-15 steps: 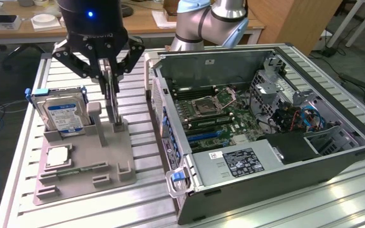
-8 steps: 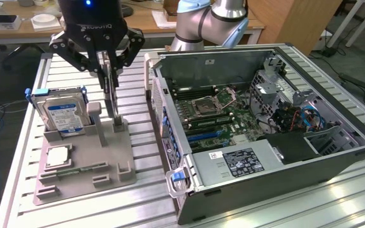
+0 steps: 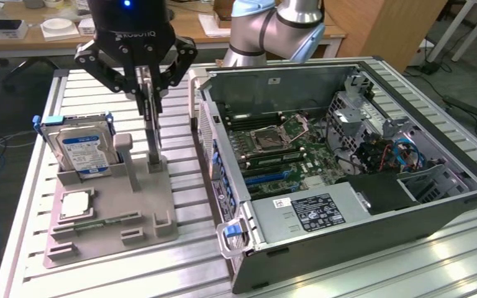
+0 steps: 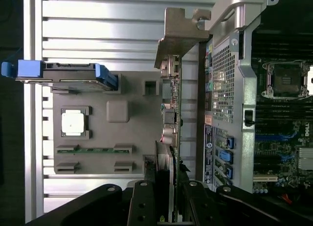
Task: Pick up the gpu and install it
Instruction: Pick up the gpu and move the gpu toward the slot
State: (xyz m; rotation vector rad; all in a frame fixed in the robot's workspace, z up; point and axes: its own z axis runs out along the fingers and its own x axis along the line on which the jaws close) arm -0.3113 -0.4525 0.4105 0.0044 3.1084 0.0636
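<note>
The gpu point(image 3: 152, 133) is a thin dark card standing on edge, its lower end at a slot of the grey fixture point(image 3: 114, 239). My gripper point(image 3: 147, 93) hangs straight above it, shut on the card's upper edge. In the wrist view the gpu point(image 4: 172, 113) runs edge-on out from between my fingers point(image 4: 146, 206), and its silver bracket point(image 4: 183, 28) is at the far end. The open computer case point(image 3: 346, 155) lies to the exterior view's right, with blue expansion slots point(image 3: 268, 179) on its motherboard.
On the fixture stand a hard drive point(image 3: 85, 152) in a blue caddy, a CPU point(image 3: 74, 205) and a green memory stick point(image 3: 106, 221). The case wall point(image 4: 225, 84) rises close beside the card. A slatted metal table point(image 3: 181, 261) carries everything.
</note>
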